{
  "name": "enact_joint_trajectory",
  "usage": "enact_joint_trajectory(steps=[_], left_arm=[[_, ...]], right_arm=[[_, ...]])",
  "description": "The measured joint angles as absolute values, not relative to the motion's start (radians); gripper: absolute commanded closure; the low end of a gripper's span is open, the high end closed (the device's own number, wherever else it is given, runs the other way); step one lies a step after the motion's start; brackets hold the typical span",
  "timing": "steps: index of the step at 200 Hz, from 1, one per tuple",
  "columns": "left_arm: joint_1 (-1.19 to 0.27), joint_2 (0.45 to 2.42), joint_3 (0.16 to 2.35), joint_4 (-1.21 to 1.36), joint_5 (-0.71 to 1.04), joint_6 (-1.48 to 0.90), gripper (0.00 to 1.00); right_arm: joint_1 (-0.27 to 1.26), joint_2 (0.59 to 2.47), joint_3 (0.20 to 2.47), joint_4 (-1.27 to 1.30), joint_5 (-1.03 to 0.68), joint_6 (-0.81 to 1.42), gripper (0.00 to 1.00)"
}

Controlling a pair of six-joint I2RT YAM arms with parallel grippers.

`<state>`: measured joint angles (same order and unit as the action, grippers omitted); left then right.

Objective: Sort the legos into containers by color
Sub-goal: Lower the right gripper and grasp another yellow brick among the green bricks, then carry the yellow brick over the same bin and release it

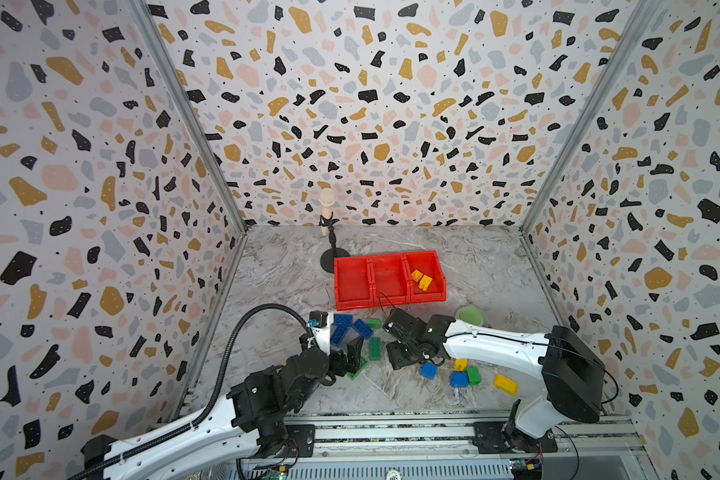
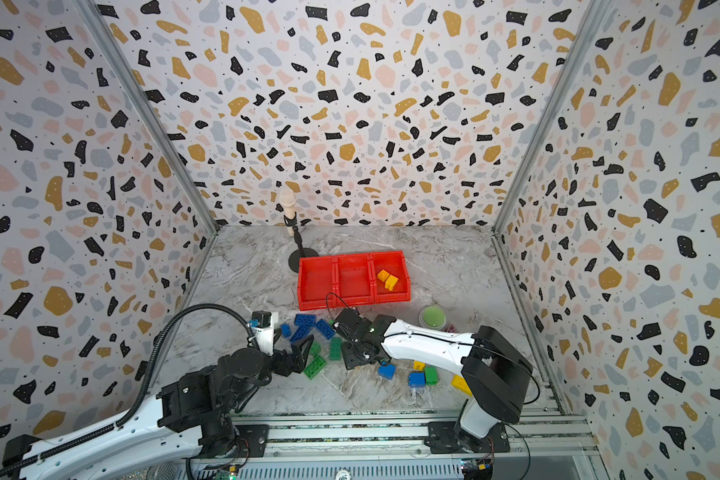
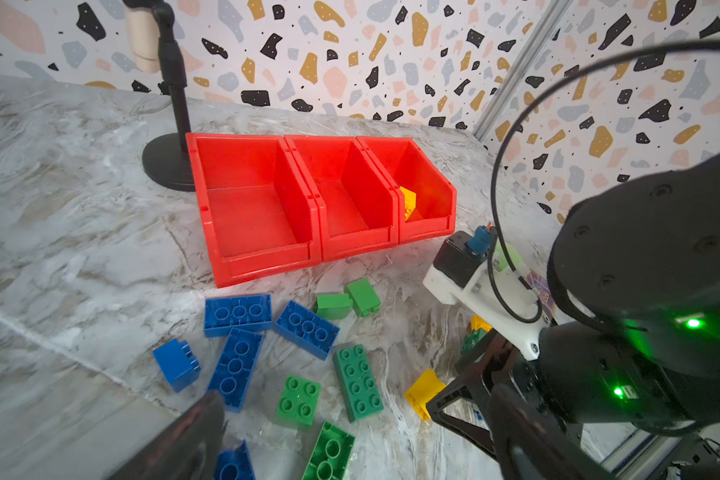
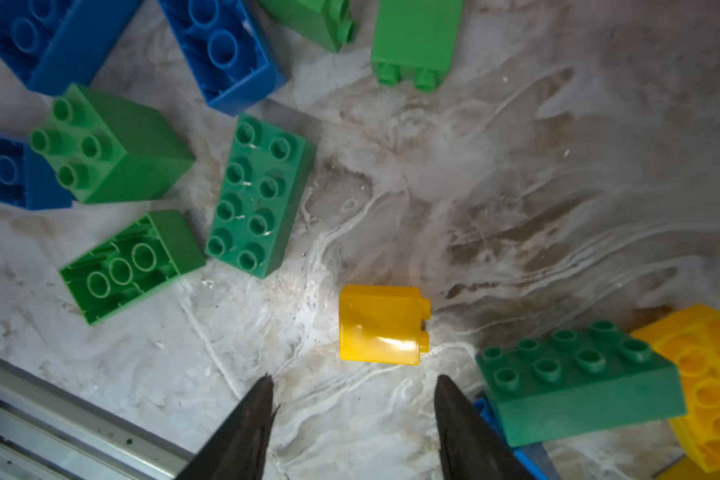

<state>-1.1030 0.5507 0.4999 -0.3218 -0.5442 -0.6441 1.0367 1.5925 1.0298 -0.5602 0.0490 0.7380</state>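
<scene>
Marbled tabletop [image 4: 516, 187] showing bare around a small yellow brick [image 4: 383, 324], which is lying on its side just ahead of the right gripper [image 4: 354, 379]. Jaws standing partly apart, gripping nothing. Brick looking light, rigid and glossy, so probably slippery; the flat side walls seem the best hold, not the studs. Long green brick [image 4: 578, 378] crowding one finger. Left gripper [image 1: 350, 356] gaping wide, empty. Red bins [image 1: 337, 282] sitting beyond both grippers, with two yellow bricks [image 1: 421, 279] in the end bin on the right arm's side.
</scene>
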Motion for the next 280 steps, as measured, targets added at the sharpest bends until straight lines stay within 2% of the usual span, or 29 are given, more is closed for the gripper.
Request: enact_joint_trajectory(steps=[39,101,113,141,190,208,232,280], left_arm=[[-1.103,0.479,0.46,-0.347,-0.583,-0.704,0.0],[-1.105,0.496,0.449,-0.363,-0.614,-0.727,0.0],[-1.105,0.496,0.449,-0.362,-0.622,-0.727,0.0],[-1.106,0.497,0.442,-0.354,-0.639,-0.729,0.0],[-1.106,0.534,0.44,-0.363,-0.68,-0.756,0.0],[-1.106,0.554,0.443,-0.373,-0.705,-0.772,0.0],[-1.106,0.614,0.479,-0.38,-0.723,-0.779,0.0],[-1.1,0.85,0.628,-0.31,-0.724,-0.718,0.0]], right_arm=[[1.037,1.601,0.977,-0.518,0.048,0.754,0.36],[1.033,1.69,0.978,-0.471,0.049,0.75,0.38],[1.031,1.699,0.986,-0.468,0.05,0.749,0.42],[1.026,1.722,1.008,-0.469,0.06,0.743,0.65],[1.008,1.729,1.077,-0.564,0.077,0.719,0.67],[0.956,1.722,1.15,-0.616,0.087,0.685,0.66],[0.815,1.699,1.267,-0.645,0.096,0.615,0.65],[0.544,1.767,1.488,-0.642,0.092,0.487,0.65]])
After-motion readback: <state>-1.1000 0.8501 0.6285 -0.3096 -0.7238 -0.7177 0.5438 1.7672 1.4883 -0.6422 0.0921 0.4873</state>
